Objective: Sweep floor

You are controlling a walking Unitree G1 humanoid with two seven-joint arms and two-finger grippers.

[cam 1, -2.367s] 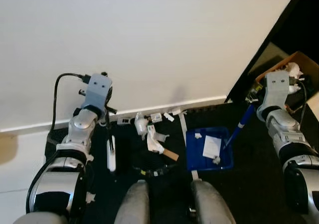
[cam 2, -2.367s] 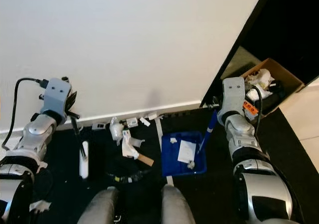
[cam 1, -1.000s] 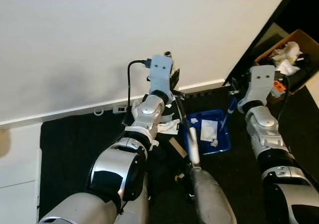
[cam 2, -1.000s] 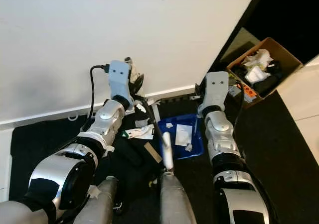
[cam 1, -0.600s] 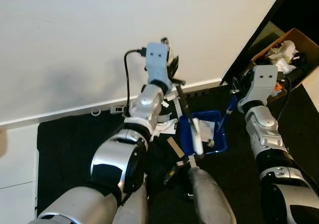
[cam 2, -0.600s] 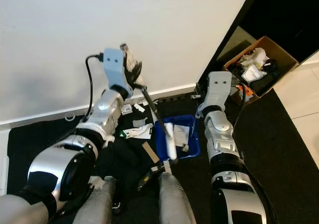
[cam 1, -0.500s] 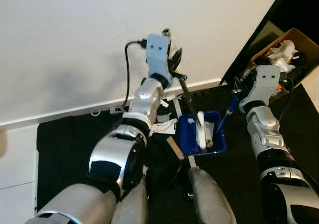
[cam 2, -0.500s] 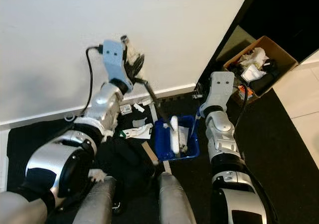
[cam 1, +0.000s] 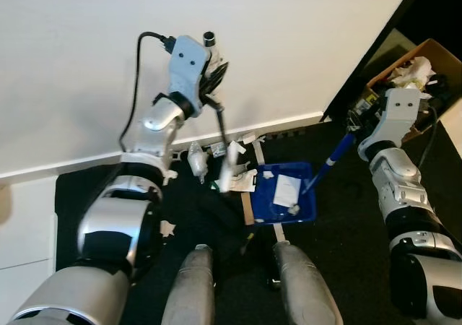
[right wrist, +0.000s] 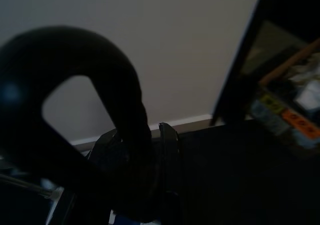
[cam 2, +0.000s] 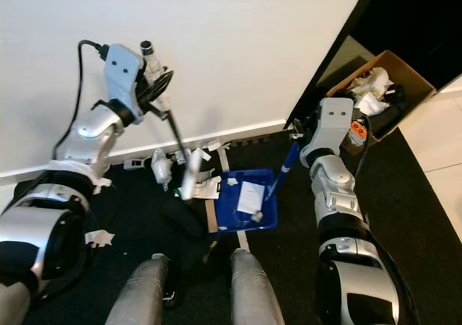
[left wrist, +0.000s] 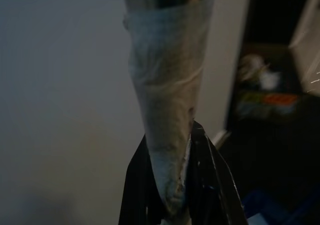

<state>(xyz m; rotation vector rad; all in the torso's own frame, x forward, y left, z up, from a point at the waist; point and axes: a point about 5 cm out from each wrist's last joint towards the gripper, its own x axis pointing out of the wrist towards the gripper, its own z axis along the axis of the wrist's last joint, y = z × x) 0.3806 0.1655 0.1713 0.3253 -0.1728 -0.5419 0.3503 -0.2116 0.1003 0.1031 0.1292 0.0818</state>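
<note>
Blue plastic dustpan (cam 1: 289,195) sits on the black floor mat (cam 1: 108,195), low beneath the right gripper (cam 1: 359,126), whose jaws are clamped on its long handle (cam 1: 328,165). Up by the white wall (cam 1: 274,43), the left gripper (cam 1: 214,87) has its jaws closed on the brush (cam 1: 225,148), white head hanging below, over the paper scraps (cam 1: 198,159) beside the pan.
</note>
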